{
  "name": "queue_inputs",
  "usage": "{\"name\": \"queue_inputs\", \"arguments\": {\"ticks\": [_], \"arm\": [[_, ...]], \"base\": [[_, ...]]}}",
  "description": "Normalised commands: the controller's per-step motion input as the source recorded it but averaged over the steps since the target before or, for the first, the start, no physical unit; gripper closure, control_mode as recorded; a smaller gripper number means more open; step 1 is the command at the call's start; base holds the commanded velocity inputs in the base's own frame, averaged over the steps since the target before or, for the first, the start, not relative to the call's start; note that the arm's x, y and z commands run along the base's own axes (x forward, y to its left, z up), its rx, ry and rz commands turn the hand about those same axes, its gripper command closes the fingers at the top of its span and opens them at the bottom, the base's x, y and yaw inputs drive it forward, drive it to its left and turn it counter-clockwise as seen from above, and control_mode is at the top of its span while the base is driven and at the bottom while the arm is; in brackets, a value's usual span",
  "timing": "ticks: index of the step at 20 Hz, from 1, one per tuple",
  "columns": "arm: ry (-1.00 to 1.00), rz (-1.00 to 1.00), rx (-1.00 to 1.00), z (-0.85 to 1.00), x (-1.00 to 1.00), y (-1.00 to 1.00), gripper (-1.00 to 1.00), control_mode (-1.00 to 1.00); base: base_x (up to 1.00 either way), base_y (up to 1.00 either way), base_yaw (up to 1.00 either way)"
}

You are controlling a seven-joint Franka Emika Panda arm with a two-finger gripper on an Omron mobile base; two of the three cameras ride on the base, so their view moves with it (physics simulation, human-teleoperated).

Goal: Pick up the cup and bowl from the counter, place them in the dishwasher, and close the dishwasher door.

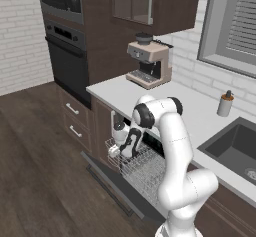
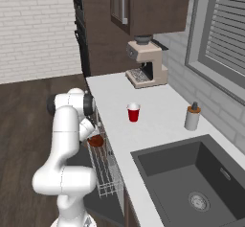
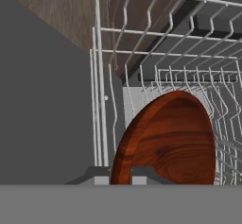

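Bowl (image 3: 170,138), with no readable writing, is gripped by its rim in the jaws over the dishwasher's wire rack (image 3: 142,62).

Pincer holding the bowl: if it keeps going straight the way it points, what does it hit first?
Probably the wire rack: the pincer grips the bowl by its rim, pointing into the rack. Depth is unclear.
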Motion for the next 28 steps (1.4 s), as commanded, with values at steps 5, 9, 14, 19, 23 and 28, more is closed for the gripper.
{"name": "queue_inputs", "arguments": {"ticks": [5,9,14,19,23,28], "arm": [[0.00,0.00,-0.01,-0.54,0.27,0.00,1.00,-1.00],[0.00,0.00,0.00,-0.55,0.12,0.00,1.00,-1.00],[0.00,0.00,0.00,-0.48,0.02,0.00,1.00,-1.00],[0.12,0.00,0.10,-0.34,-0.18,0.63,-1.00,-1.00],[0.12,0.00,0.06,-0.29,-0.24,0.95,-1.00,-1.00],[-0.15,0.00,-0.04,0.00,-0.08,0.39,-1.00,-1.00]], "base": [[0.00,0.00,0.00],[0.00,0.00,0.00],[0.00,0.00,0.00],[0.00,0.00,0.00],[0.00,0.00,0.00],[0.00,0.00,0.00]]}}
